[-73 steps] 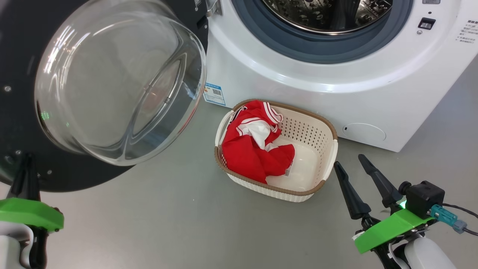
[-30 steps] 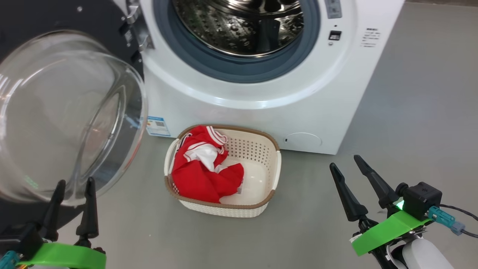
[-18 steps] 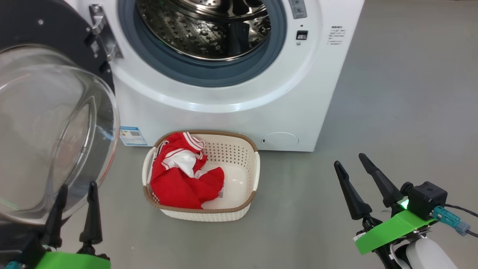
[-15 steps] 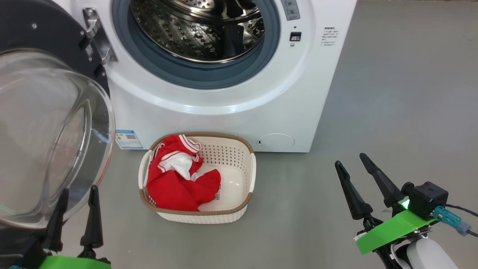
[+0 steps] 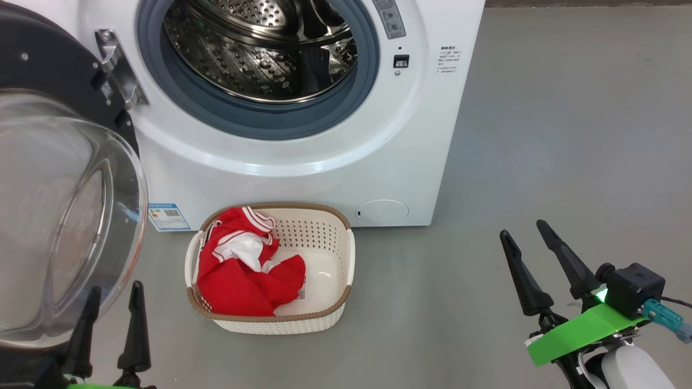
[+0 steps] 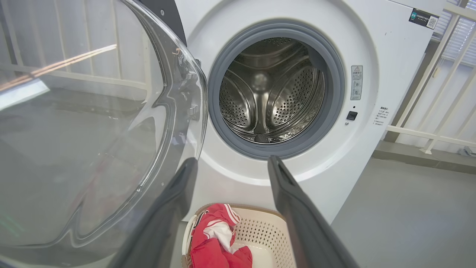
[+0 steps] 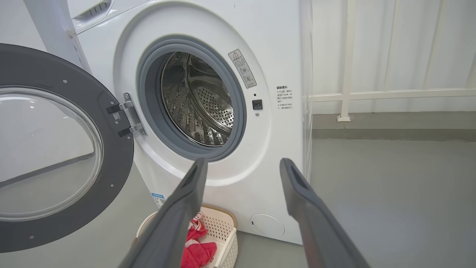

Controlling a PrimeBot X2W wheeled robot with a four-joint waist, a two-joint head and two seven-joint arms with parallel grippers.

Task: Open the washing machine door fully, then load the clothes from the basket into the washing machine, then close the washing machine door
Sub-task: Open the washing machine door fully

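As the clothes (image 5: 243,273) lie bunched in the left half of the basket (image 5: 311,233), they sit ahead of both grippers and between them, nearer the left gripper (image 5: 117,286) than the right gripper (image 5: 523,228). The heap runs long from near to far, a white patch showing on top. The basket stands on the floor (image 5: 540,135), its far rim just before the washer (image 5: 303,167), between a blue label (image 5: 168,216) and a round flap (image 5: 382,212). Above and beyond, the drum (image 5: 259,54) opens toward the grippers inside a grey ring (image 5: 270,123). The door (image 5: 48,205) stands swung wide on its hinge (image 5: 116,67), its glass bowl close ahead of the left fingers on their outer side. Bare floor separates the right gripper from the basket. Both grippers have their fingers spread, holding nothing.
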